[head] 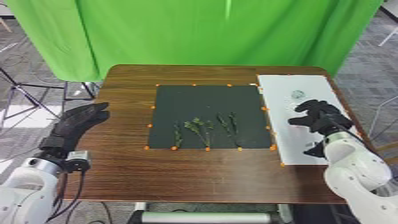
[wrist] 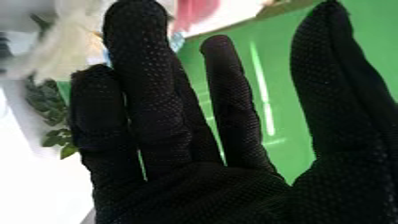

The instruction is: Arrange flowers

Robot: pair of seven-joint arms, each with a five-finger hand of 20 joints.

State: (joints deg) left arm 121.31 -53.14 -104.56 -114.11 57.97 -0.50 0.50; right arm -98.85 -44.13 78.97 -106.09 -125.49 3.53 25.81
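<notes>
Right hand (head: 323, 119): open, its fingers straight and spread, held above the white sheet; whether it touched anything there could not be told.
Green leaves (wrist: 59, 140): just beside the fingers in the right wrist view.
Pale bloom (wrist: 67, 57): also by the fingers, partly behind them and blurred.
White sheet (head: 289, 142): beneath the hand, its right edge running near the table's right rim, which the right forearm crossed.
Dark shape (head: 314, 149): on the robot's side of the hand, over the sheet, too unclear to name.
Clear object (head: 298, 94): just beyond the hand on the sheet, greenish inside, its kind unclear.
Dark mat (head: 187, 100): left of the hand, its right edge close alongside the sheet, orange marks (head: 174, 148) set along the borders.
Leafy sprigs (head: 206, 134): farther left on the mat, in its half toward the robot, lying apart from one another.
Brown table (head: 115, 170): a band of wood ran between mat and left rim.
Left hand (head: 82, 119): well apart from the right, over that rim, fingers extended.
Green curtain (head: 204, 35): past the table's far edge.
</notes>
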